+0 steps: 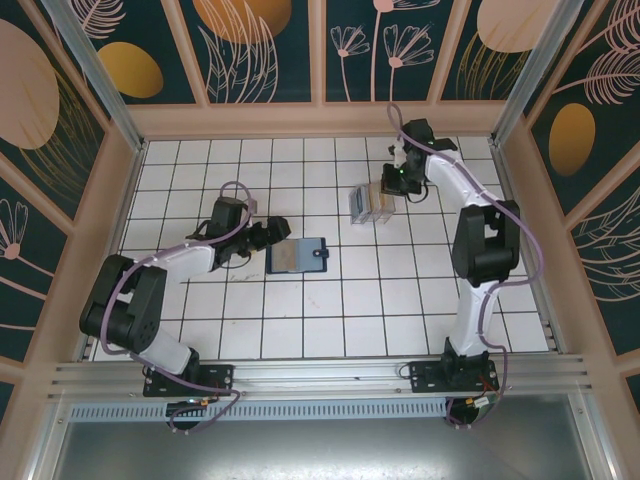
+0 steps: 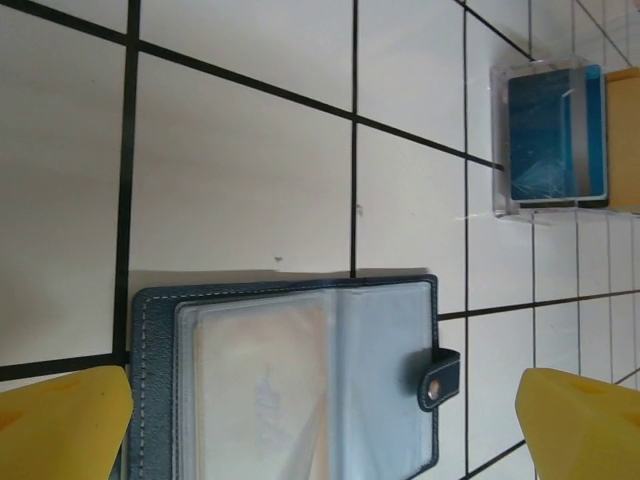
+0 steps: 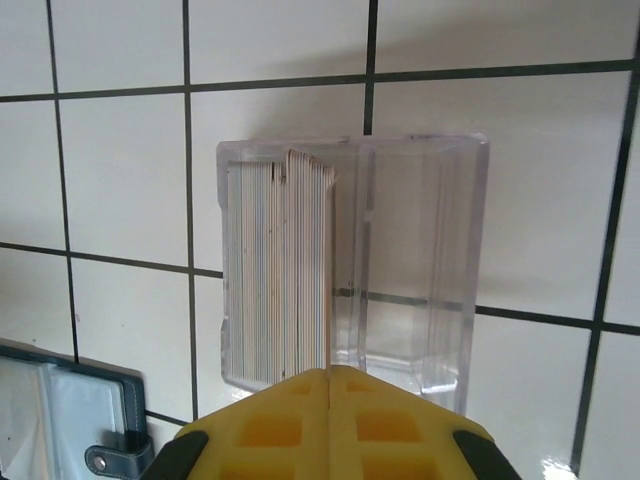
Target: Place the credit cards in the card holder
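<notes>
The table (image 1: 200,320) is a glossy grid of white square tiles with thin dark joints. The card holder (image 1: 298,256) lies open and flat near the middle of it, just beside the left claw (image 1: 272,232). In the left wrist view the card holder (image 2: 290,380) shows a dark navy grained cover with pale stitching along its rounded rim; inside it are cloudy, soft plastic sleeves of lighter blue-grey; a short navy tab with a round metal snap juts from its right edge. The left claw (image 2: 322,425) is spread wide, its smooth yellow fingertips (image 2: 60,425) at the two lower corners of that view, the card holder between and beneath them; nothing is gripped.

The credit cards (image 3: 280,270) stand on edge as a tight stack of thin pale layers in the left compartment of a clear tray (image 3: 450,260), a rigid, transparent box with a middle divider; the tray sits well apart from the card holder, further back and to the right. Through its wall the left wrist view shows a blue card face with a grey stripe. The right claw (image 3: 330,400) is closed above the tray's near rim, its yellow waffle-pocketed pads pressed together, their seam in line with the stack's outermost card; whether a card edge is pinched I cannot tell.
</notes>
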